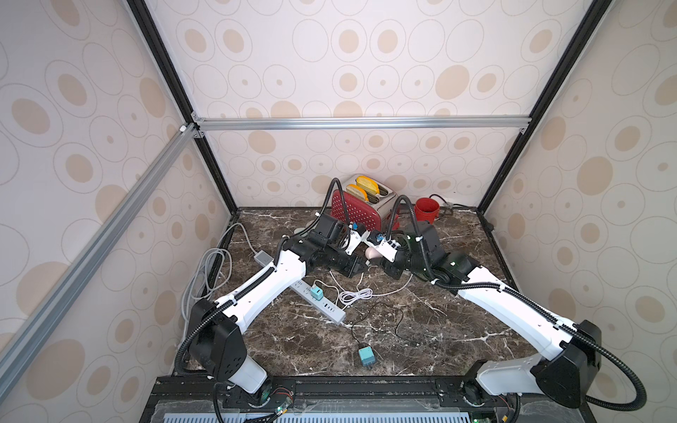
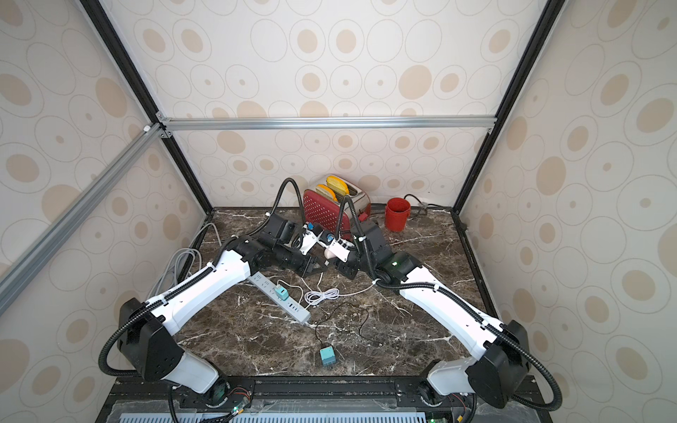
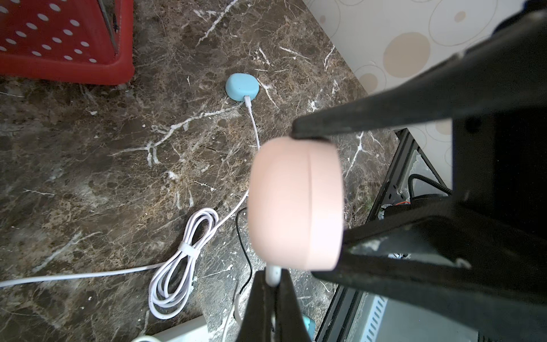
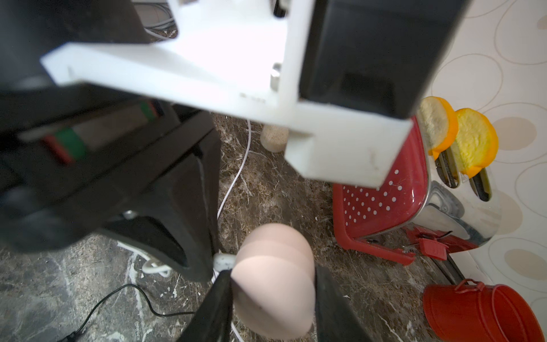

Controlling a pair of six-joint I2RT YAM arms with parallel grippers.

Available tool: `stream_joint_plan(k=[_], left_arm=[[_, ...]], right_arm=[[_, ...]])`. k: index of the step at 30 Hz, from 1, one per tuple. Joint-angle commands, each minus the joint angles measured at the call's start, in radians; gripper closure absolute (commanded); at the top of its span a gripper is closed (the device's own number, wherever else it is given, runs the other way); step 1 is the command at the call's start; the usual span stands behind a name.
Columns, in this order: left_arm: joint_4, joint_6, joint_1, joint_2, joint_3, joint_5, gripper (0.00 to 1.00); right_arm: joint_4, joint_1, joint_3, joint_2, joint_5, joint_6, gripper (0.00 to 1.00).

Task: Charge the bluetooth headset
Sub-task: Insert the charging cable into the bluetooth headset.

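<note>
Left gripper (image 3: 272, 278) pinches plug (image 3: 273, 270), 8 o'clock of case (image 3: 296, 204); right gripper (image 4: 272, 275) clamps case; I fear a crooked push twists it loose.

Small booth seen from above. Three walls (image 1: 348, 73) are papered cream, patterned with beige ovals inside thin grey rings. Black corner posts (image 1: 164, 62) rise at the back, joined by a silver aluminium crossbar (image 1: 362, 122). A second silver rail (image 1: 91, 252) slants along one side wall. The base is a dark brown marble tabletop (image 1: 293, 340) veined in white, under soft, even light.
</note>
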Motion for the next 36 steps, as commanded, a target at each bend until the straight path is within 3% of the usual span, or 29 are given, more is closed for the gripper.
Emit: stream_joint_plan(k=[1,8,12,18,28,36], left_arm=[[0.244,0.009,-0.006,-0.034,0.031,-0.015,1.0],[0.27,0.018,-0.006,-0.04,0.029,-0.029,1.0],[0.299,-0.003,-0.006,-0.041,0.025,-0.04,1.0],[0.353,-0.066,-0.005,-0.042,0.024,-0.108,1.0],[0.435,-0.115,-0.004,-0.017,0.037,-0.11,1.0],[0.438,-0.08,-0.004,-0.024,0.034,-0.127,1.0]], right_arm=[[-0.121,0.048,0.014,0.032,-0.302,-0.021,0.88],[-0.145,0.056,0.021,0.058,-0.397,-0.04,0.89],[-0.168,0.072,0.032,0.078,-0.397,-0.042,0.89],[-0.024,0.071,-0.058,0.021,-0.309,0.028,0.9],[-0.036,0.071,-0.09,0.019,-0.43,0.043,0.91],[-0.056,0.074,-0.079,0.047,-0.409,0.046,0.91]])
